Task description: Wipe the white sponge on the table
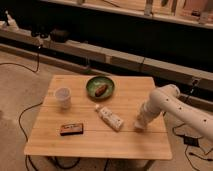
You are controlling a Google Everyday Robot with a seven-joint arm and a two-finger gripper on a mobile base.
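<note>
The bench (90, 137), light wooden planks, fills the middle of the frame. The white arm (172, 102) reaches in from the right, its hand (140, 123) down on the top at centre right, closed on the white sponge (139, 126) pressed against the wood. A green plate (100, 87) sits at upper centre, a white tube (110, 118) lies mid-frame, a white cup (63, 97) stands left, a small dark box (72, 129) lies lower left.
</note>
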